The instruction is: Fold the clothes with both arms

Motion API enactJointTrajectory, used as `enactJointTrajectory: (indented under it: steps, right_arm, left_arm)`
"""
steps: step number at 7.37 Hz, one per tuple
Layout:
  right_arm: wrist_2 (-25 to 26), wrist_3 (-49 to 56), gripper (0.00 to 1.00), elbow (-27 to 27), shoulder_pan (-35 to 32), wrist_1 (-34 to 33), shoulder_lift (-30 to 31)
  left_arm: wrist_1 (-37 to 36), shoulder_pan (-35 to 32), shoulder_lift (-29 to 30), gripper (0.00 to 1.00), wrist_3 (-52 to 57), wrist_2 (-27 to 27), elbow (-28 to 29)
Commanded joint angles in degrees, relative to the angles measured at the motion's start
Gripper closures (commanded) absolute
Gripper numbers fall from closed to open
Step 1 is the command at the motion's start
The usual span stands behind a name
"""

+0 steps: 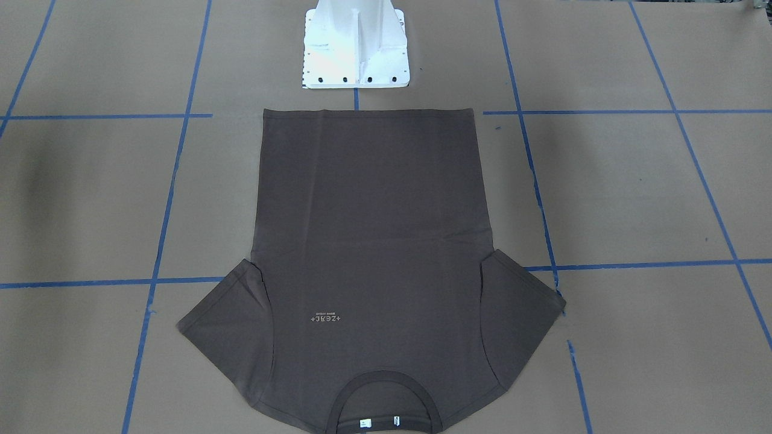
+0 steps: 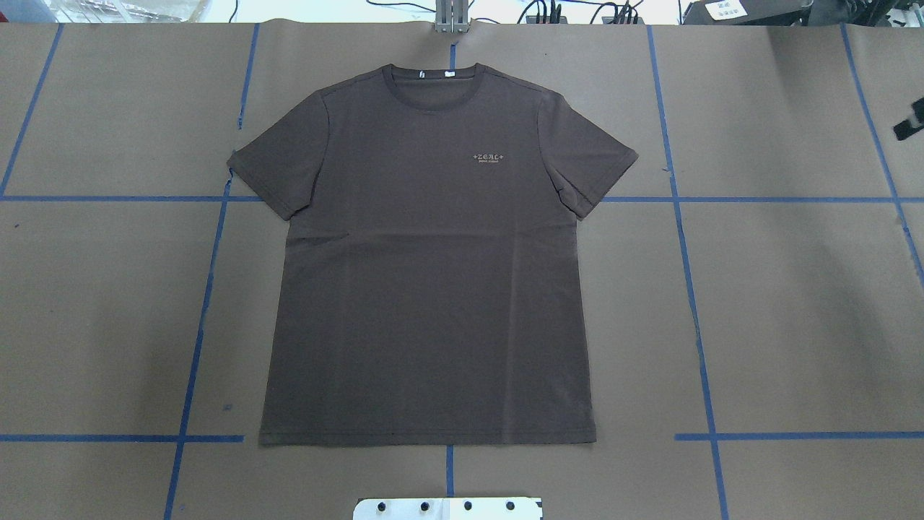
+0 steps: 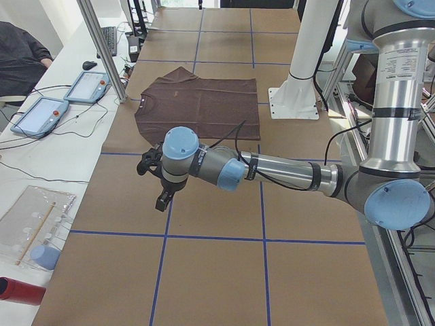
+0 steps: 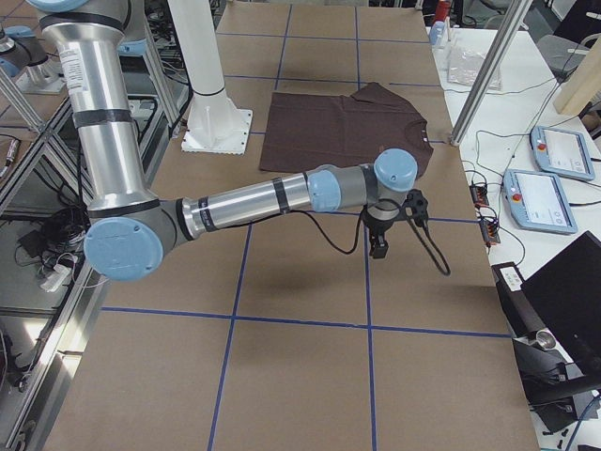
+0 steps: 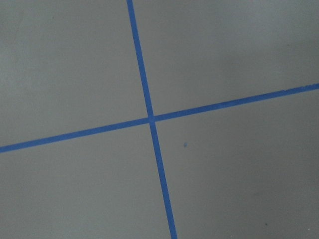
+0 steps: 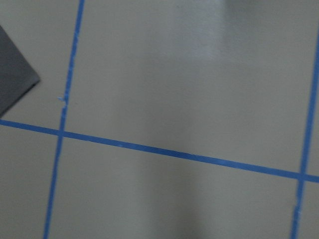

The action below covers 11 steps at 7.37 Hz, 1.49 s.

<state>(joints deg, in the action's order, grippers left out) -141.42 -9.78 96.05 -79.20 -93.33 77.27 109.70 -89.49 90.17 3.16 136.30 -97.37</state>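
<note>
Nearest the front-facing camera lies the ribbed collar [image 1: 386, 378] of the dark brown T-shirt [image 1: 374, 229]. It is spread flat and face up on the paper-covered table [image 1: 633, 193], hem just short of the white pedestal base [image 1: 356, 48]. Two small white neck labels [image 1: 363, 423] sit inside the collar, too small to read. The pale chest logo [image 1: 325, 318] is upside down here.

Overhead, the T-shirt [image 2: 433, 289] has both sleeves out and no fold made. Its logo [image 2: 491, 157] reads "+ZEAL+"; the smaller line beneath is illegible.

At the table's left end, the left arm [image 3: 272, 170] reaches over bare paper, the left gripper [image 3: 162, 193] pointing down, well apart from the shirt. Wide or narrow, I cannot tell.

At the right end, the right arm [image 4: 254, 199] and right gripper [image 4: 378, 246] match it, spread likewise unclear.

Left wrist: only a blue tape cross [image 5: 151, 118].

Right wrist: a dark cloth corner [image 6: 15, 74], probably a sleeve.

Folding looks not yet begun. Next, each gripper likely must move in and pinch its own side's edge.
</note>
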Motion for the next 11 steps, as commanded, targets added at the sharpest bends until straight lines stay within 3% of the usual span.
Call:
enactJointTrajectory:
  steps: [1, 2, 3, 4, 5, 7, 11]
  right_arm:
    - [0.3, -14.7, 0.0, -3.7, 9.1, 11.5, -6.5]
    - [1.9, -26.3, 0.0, -7.7, 12.5, 19.8, -10.3]
    - [8.4, -35.6, 0.0, -9.1, 17.2, 25.2, -11.8]
    - [17.1, -39.6, 0.0, -10.3, 21.7, 27.5, -13.0]
    - [20.3, -39.9, 0.0, -13.9, 24.3, 27.6, -15.8]
    - [21.3, -39.1, 0.0, -23.8, 25.7, 27.6, -22.5]
    - [22.2, -35.2, 0.01, -33.1, 25.7, 30.0, -26.1]
  left_arm:
    - [7.8, 0.4, 2.5, 0.0, -4.8, -0.2, 2.4]
    - [7.7, 0.4, 5.3, 0.0, -5.0, -0.2, 5.1]
    - [7.8, 0.5, 5.5, 0.0, -5.1, -0.2, 5.7]
    - [7.9, 0.5, 5.4, 0.0, -5.6, -0.2, 5.6]
    - [8.0, 0.5, 5.4, 0.0, -6.2, -0.2, 5.5]
    - [8.0, 0.5, 5.5, 0.0, -6.6, -0.2, 5.3]
    - [8.0, 0.5, 5.9, 0.0, -6.6, 0.0, 5.3]
